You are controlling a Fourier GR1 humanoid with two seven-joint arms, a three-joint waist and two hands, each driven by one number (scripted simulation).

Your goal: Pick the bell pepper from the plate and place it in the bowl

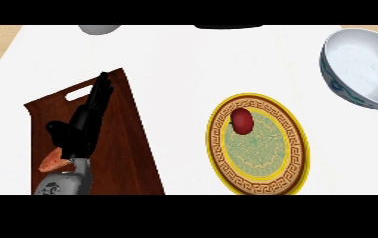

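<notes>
A single head view is looking steeply down from above onto the white surface (pixel 184 72), facing forward across it from the robot's side. It is sitting fairly near, so the surface is filling almost the whole picture, with a strip of tan showing past it at the upper left. The dark brown wooden cutting board (pixel 122 147) is running off the lower edge at the left, and the white, blue-patterned ceramic bowl (pixel 354 67) is being cut by the right edge. The round yellow-rimmed patterned plate (pixel 258 144) is lying almost complete, right of centre. The black left hand (pixel 85 122) is entering from the lower edge.
</notes>
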